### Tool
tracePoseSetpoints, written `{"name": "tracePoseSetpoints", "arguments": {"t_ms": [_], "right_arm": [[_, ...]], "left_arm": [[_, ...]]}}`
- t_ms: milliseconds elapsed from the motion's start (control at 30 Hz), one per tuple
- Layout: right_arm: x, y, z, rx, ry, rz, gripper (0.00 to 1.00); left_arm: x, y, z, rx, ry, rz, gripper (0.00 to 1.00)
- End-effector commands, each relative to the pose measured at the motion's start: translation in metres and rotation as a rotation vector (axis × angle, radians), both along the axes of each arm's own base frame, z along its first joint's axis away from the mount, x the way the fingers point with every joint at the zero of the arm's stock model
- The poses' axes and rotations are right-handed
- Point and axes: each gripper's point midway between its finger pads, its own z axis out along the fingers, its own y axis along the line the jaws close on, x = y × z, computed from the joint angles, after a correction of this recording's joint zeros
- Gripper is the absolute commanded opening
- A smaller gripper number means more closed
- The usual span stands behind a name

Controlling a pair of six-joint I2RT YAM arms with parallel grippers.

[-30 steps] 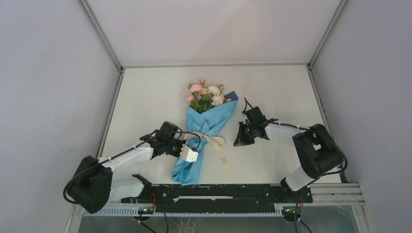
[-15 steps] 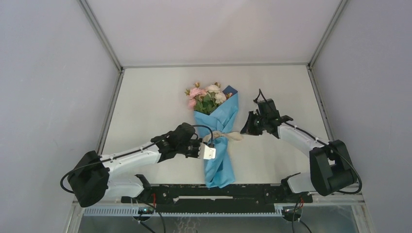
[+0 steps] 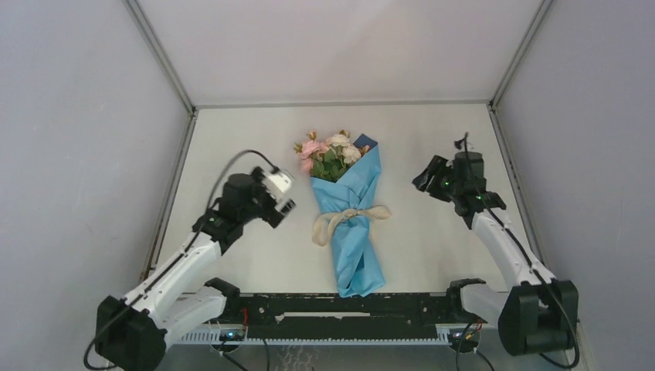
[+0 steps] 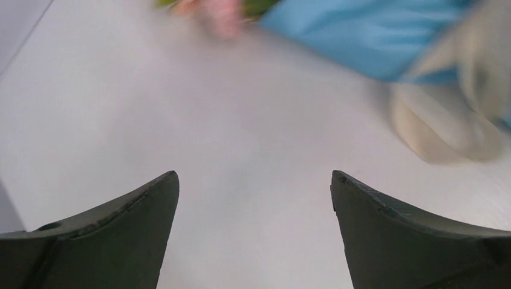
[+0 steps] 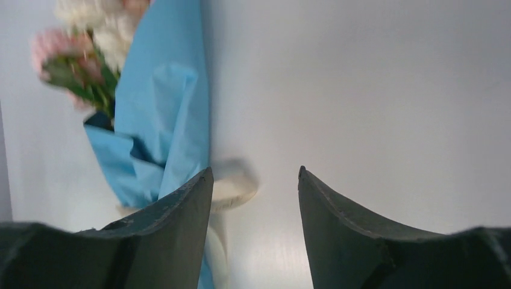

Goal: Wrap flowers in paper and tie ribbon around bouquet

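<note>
Top external view, read from the left: the left gripper [image 3: 282, 202] is poised over the table [image 3: 232, 147], well apart from the bouquet [image 3: 351, 209]. Its jaws are spread wide and hold nothing, and the left wrist view shows only bare tabletop between them.

The bouquet lies lengthwise at the middle of the table. The flowers [image 3: 328, 154] are at the far end and the paper [image 3: 357, 255] narrows to a cone toward the arm bases. The ribbon [image 3: 347, 216] crosses the cone about halfway down, with one loop trailing onto the table at its left and a shorter end at its right.

The right gripper [image 3: 423, 179] sits off to the bouquet's right, apart from it. Its jaws are parted and empty, as its own wrist camera shows.

Wrapping and tying both look done, so this reads as the let-go at the end of the task. The next move likely calls only for drawing both arms clear without snagging the loose ribbon ends.

Whether the ribbon is truly knotted or merely crossed cannot be told. The stems are hidden inside the paper. The left wrist view is blurred, with flowers and ribbon cut off at its top edge. In the right wrist view a finger covers part of the ribbon.
</note>
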Motion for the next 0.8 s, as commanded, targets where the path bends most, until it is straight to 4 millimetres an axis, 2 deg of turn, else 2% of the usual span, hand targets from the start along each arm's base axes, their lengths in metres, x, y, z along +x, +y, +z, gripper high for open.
{"name": "tracePoseSetpoints", "arguments": {"t_ms": [0, 133, 233, 300, 333, 433, 500, 600, 767], "right_arm": [[0.016, -0.049, 0.032, -0.080, -0.206, -0.202, 0.64], [0.014, -0.079, 0.042, -0.131, -0.327, -0.327, 0.65], [0.012, -0.089, 0.040, -0.169, -0.341, -0.357, 0.65], [0.012, -0.093, 0.034, -0.191, -0.322, -0.369, 0.65], [0.012, -0.095, 0.030, -0.200, -0.308, -0.373, 0.65], [0.013, -0.102, 0.022, -0.230, -0.291, -0.401, 0.66], [0.016, -0.100, 0.022, -0.230, -0.315, -0.378, 0.66], [0.019, -0.095, 0.022, -0.218, -0.347, -0.351, 0.66], [0.017, -0.096, 0.023, -0.225, -0.367, -0.353, 0.65]], "left_arm": [[0.030, 0.072, 0.032, -0.371, -0.002, 0.549, 1.00], [0.032, 0.145, 0.023, -0.540, -0.095, 0.902, 1.00], [0.023, 0.195, 0.011, -0.557, -0.219, 1.103, 1.00], [0.015, 0.217, 0.004, -0.570, -0.271, 1.199, 1.00], [0.009, 0.225, -0.005, -0.570, -0.274, 1.241, 1.00], [0.000, 0.240, -0.015, -0.594, -0.309, 1.311, 1.00], [0.000, 0.244, -0.009, -0.608, -0.346, 1.314, 1.00], [0.001, 0.242, -0.004, -0.623, -0.364, 1.294, 1.00], [0.003, 0.237, -0.005, -0.637, -0.349, 1.263, 1.00]]}}
